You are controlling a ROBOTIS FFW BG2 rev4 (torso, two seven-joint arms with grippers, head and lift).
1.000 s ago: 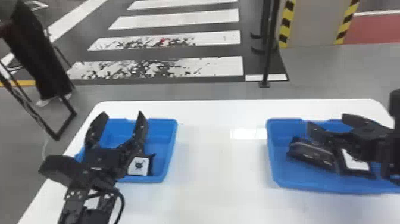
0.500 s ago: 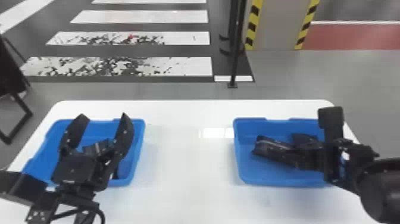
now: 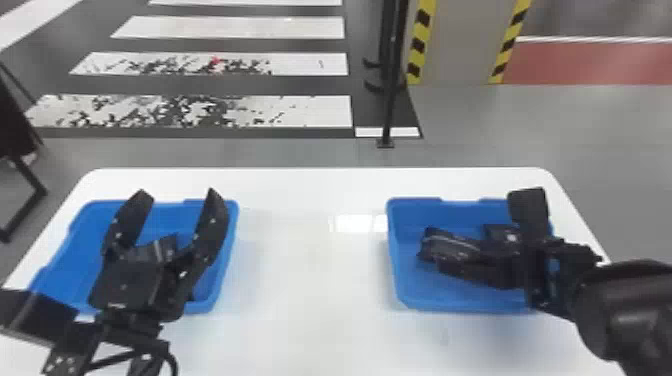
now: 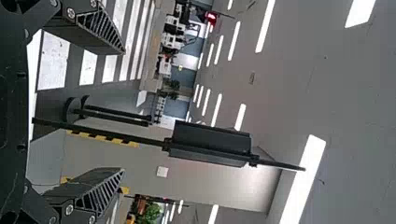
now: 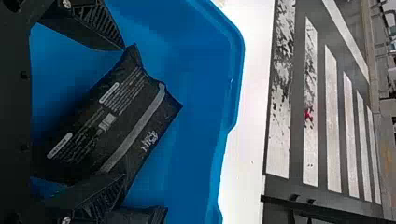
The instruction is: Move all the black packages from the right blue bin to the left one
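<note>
Right hand (image 3: pixel 537 250) in the right blue bin (image 3: pixel 420 290), fingers spread, one to each side of a printed black package (image 5: pixel 107 121). Second black package (image 5: pixel 140 215) lies near it, same bin. Left hand (image 3: pixel 178 194) is over the left blue bin (image 3: pixel 75 255), fingers spread, nothing between them. Dark package (image 3: pixel 162 246) in that bin. Both bins on the white bench (image 3: pixel 300 280).

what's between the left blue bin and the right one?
Between left bin and right bin: bare white tabletop, with a bright reflection beside the right bin. Head view shows it.
</note>
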